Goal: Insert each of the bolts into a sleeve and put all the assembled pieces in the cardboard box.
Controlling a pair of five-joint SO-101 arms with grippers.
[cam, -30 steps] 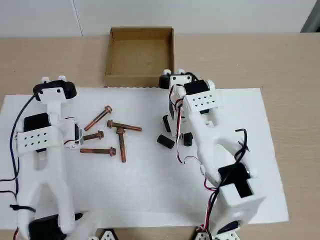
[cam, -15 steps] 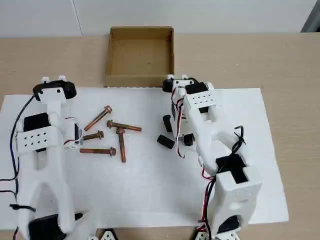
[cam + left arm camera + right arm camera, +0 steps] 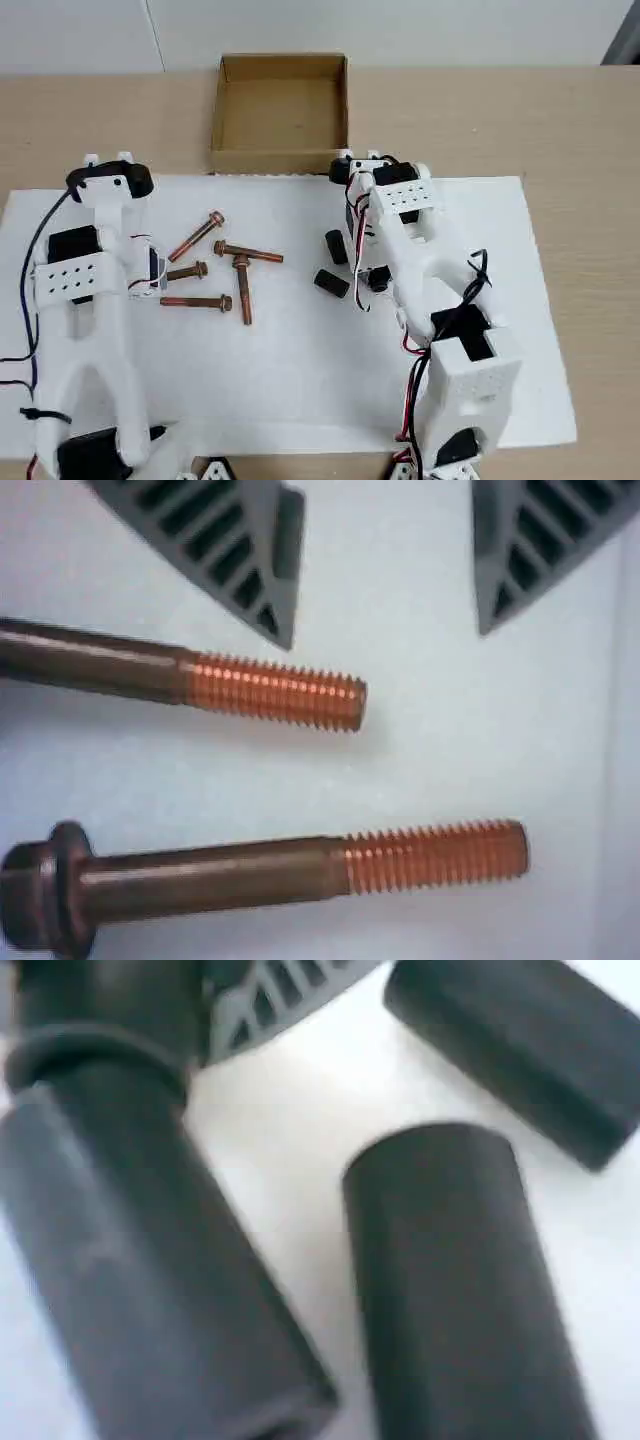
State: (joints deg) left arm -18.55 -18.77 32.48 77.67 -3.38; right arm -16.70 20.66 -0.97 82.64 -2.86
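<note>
Five long copper-coloured metal bolts lie loose on the sheet. One is slanted, one lies crosswise, one points toward me, and two lie by the left-hand arm. I count three short black cylindrical sleeves, the second just below the first and the third half hidden under the other arm. There is one shallow brown cardboard box, one white sheet of paper, one tan wooden table and two white robot arms.
</note>
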